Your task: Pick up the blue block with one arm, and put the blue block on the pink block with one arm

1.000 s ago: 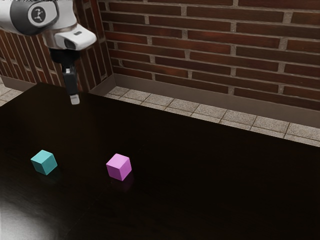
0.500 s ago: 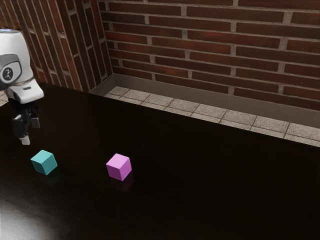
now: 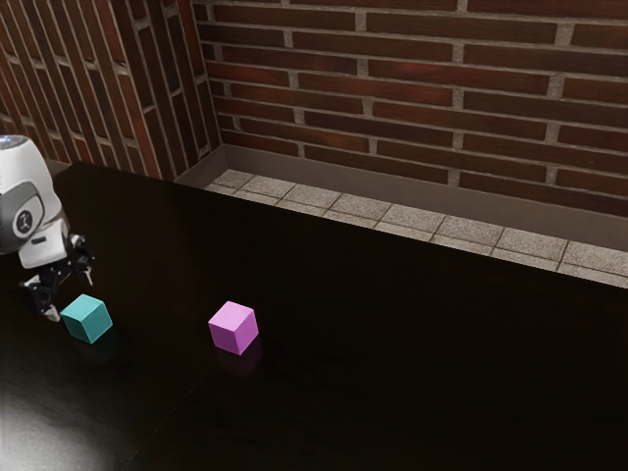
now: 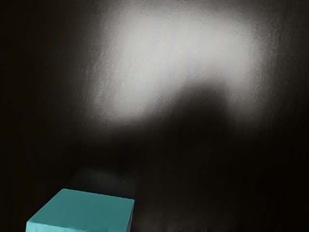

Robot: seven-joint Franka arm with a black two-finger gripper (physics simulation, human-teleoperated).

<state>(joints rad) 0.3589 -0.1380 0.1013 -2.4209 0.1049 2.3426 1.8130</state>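
Exterior view: on the dark table, the gripper hangs low, fingers spread and empty, just beside the blue block, apparently lining up a grasp; the pink block waits apart, brick wall beyond.

**Claw down from high up to beside the blue block**

1 s ago the arm hung high at the exterior view's upper left, with the claw well above the tabletop. 0.5 s ago it had swung left & approx halfway down. Now it's lower again: the claw sits just beside the blue block, on the block's left in the exterior view. The hand has turned too: fingers were edge-on before, now seen spread apart.
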